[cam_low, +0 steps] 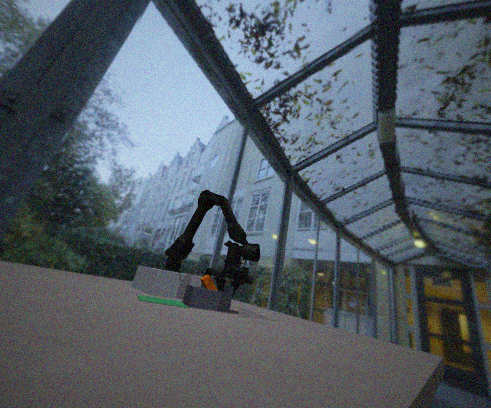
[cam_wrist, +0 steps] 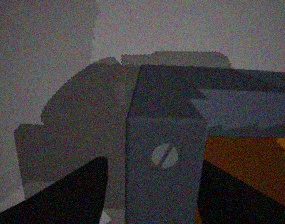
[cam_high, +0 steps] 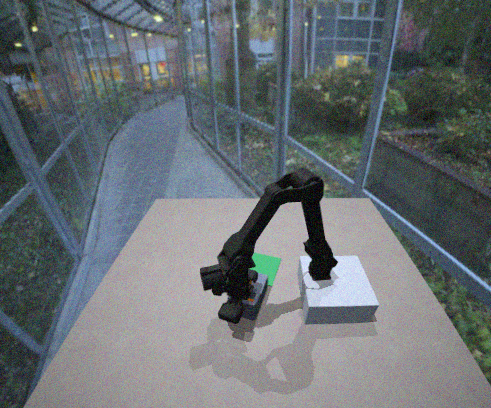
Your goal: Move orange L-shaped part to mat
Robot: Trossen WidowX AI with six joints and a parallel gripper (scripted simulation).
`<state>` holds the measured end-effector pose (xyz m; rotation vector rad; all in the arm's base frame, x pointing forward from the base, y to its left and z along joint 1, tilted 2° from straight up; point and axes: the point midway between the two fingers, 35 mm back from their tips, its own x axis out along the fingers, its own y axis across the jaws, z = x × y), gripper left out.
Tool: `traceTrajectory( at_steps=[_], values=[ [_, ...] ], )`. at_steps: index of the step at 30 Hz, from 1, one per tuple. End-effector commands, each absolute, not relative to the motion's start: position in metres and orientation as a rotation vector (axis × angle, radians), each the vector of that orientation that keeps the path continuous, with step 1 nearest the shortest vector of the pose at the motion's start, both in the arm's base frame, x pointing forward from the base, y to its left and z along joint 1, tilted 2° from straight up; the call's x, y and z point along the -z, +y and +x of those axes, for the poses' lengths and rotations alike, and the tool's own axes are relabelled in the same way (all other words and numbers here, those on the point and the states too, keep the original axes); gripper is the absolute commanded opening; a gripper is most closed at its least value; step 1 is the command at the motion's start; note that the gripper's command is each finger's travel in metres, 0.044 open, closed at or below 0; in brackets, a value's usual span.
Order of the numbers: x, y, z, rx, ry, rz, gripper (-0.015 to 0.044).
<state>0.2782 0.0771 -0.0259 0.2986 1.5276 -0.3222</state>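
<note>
The orange L-shaped part (cam_low: 208,282) lies in the pocket of the grey tray (cam_low: 207,299). In the exterior view one end of the part stands tilted above the tray's top face, on the side toward the white block. In the wrist view the part (cam_wrist: 249,163) shows as an orange surface at 3 o'clock, bounded by the tray's dark wall (cam_wrist: 165,163). In the top view only a small orange patch (cam_high: 249,300) is visible beneath the wrist.

The tray (cam_high: 258,295) rests on the tan table (cam_high: 123,325). The green mat (cam_high: 268,266) lies flat on the table at 12 o'clock of the tray in the top view, just beside it. The white base block (cam_high: 340,295) stands at 3 o'clock of the tray, apart from it. The arm's wrist covers most of the tray from above. Glass walls and steel frames surround the table.

The arm rises from the white block, bends at a high elbow (cam_high: 298,185) and descends steeply to the tray. The gripper (cam_high: 240,300) points downward over the tray's near end. Its two dark fingers straddle the tray's wall in the wrist view, one on each side. The jaws stand partly apart and grip nothing; whether a fingertip touches the part cannot be determined.
</note>
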Motion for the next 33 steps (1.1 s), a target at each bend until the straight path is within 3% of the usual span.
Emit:
traceTrajectory(
  at_steps=[1,9,16,33],
  values=[
    [0.022,0.08,0.279,0.325,1.53,0.297,0.018],
    [0.004,0.086,0.282,0.327,1.533,0.294,0.018],
    [-0.083,0.078,0.275,0.328,1.533,0.294,0.018],
    [-0.082,0.08,0.278,0.321,1.516,0.306,0.018]
  ],
)
